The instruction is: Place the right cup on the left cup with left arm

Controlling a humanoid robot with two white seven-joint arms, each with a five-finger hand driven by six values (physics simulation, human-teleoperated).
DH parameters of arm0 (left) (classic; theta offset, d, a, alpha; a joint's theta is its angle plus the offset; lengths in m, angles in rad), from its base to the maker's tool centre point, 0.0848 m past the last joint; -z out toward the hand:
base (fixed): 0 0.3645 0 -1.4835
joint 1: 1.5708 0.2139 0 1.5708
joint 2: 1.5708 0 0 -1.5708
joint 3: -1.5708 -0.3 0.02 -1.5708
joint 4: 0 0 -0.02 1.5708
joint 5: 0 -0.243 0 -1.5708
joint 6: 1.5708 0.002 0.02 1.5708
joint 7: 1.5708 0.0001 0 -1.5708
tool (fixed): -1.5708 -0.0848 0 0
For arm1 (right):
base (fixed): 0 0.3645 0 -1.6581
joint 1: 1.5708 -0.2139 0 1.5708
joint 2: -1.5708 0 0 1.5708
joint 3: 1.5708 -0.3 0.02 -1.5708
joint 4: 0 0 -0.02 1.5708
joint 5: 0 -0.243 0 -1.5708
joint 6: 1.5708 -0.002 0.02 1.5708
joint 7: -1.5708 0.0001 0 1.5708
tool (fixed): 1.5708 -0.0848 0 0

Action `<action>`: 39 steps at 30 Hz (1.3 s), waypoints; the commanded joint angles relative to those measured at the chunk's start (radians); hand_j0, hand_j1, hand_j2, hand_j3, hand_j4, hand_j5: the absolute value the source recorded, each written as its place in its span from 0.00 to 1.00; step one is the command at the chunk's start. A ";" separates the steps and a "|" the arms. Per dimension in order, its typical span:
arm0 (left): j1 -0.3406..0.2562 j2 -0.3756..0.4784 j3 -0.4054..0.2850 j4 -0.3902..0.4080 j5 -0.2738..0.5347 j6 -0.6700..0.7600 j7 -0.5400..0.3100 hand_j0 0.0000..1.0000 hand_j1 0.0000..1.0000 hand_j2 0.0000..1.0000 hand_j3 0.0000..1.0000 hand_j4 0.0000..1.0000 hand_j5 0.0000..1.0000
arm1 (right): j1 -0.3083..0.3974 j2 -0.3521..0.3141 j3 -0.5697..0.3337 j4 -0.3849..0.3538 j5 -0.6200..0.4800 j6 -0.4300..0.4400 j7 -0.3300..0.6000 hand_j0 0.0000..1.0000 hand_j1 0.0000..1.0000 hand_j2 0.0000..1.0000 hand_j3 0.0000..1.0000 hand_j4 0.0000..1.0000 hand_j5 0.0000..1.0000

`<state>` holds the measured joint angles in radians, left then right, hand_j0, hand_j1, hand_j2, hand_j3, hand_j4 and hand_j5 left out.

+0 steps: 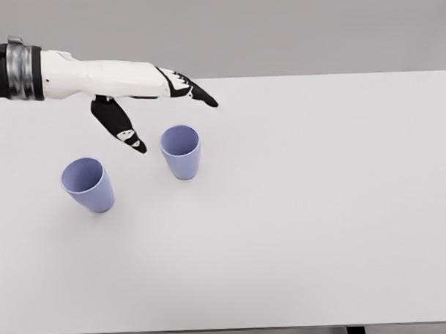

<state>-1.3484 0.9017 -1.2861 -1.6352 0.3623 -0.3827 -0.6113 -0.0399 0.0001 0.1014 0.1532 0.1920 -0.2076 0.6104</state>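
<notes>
A: The white left hand with black fingers (144, 104) hangs above the white table (320, 207), digits spread wide, holding nothing.

B: So this looks like the approach, no grasp yet?

A: That's my read. The thumb (123, 130) points down toward the table, the other fingers (195, 91) stretch out level, and the right-hand pale lavender plastic cup (181, 151) stands just below the outstretched fingers, a little beyond the thumb tip. No contact that I can see.

B: And its twin?

A: The left-hand pale lavender plastic cup (87, 184) stands on the thumb's other side, apart from the hand.

B: How's the target sitting?

A: Upright, long axis vertical, mouth open to the ceiling, narrower base on the table. Same for the other.

B: Next move?

A: I'd say lower the hand, bracket the wall between thumb and fingers, close, then lift clear and carry it over the left cup's mouth, keeping that axis vertical so it nests.
</notes>
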 commanded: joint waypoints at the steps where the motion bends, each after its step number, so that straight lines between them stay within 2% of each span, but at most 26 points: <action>1: 0.002 -0.010 0.001 0.046 0.004 0.004 0.000 1.00 1.00 1.00 1.00 1.00 1.00 | 0.000 0.000 0.000 0.000 0.001 -0.001 0.000 1.00 1.00 1.00 1.00 1.00 1.00; 6: 0.018 -0.021 -0.030 0.058 0.015 -0.005 0.000 1.00 1.00 1.00 1.00 1.00 1.00 | 0.000 0.000 0.000 0.000 0.001 -0.001 0.000 1.00 1.00 1.00 1.00 1.00 1.00; 13: 0.060 -0.060 -0.032 0.104 0.024 -0.005 0.000 1.00 1.00 1.00 1.00 1.00 1.00 | 0.000 0.000 0.000 0.000 0.001 -0.001 0.000 1.00 1.00 1.00 1.00 1.00 1.00; 17: 0.074 -0.064 -0.044 0.132 -0.003 -0.004 0.000 1.00 1.00 1.00 1.00 1.00 1.00 | 0.000 0.000 0.000 0.000 0.001 -0.001 0.000 1.00 1.00 1.00 1.00 1.00 1.00; 23: 0.087 -0.118 -0.044 0.192 -0.039 -0.005 0.000 1.00 1.00 1.00 1.00 1.00 1.00 | 0.000 0.000 0.000 0.000 0.001 -0.001 0.000 1.00 1.00 1.00 1.00 1.00 1.00; 34: 0.094 -0.132 -0.041 0.196 -0.046 -0.004 0.000 1.00 1.00 1.00 1.00 1.00 1.00 | 0.000 0.000 0.000 0.000 0.001 -0.001 0.000 1.00 1.00 1.00 1.00 1.00 1.00; 39: 0.094 -0.132 -0.041 0.265 -0.092 -0.007 0.000 1.00 1.00 1.00 1.00 1.00 1.00 | 0.000 0.000 0.000 0.000 0.001 -0.001 0.000 1.00 1.00 1.00 1.00 1.00 1.00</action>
<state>-1.2548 0.7700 -1.3288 -1.3921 0.2801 -0.3898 -0.6112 -0.0399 0.0001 0.1014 0.1532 0.1920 -0.2077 0.6104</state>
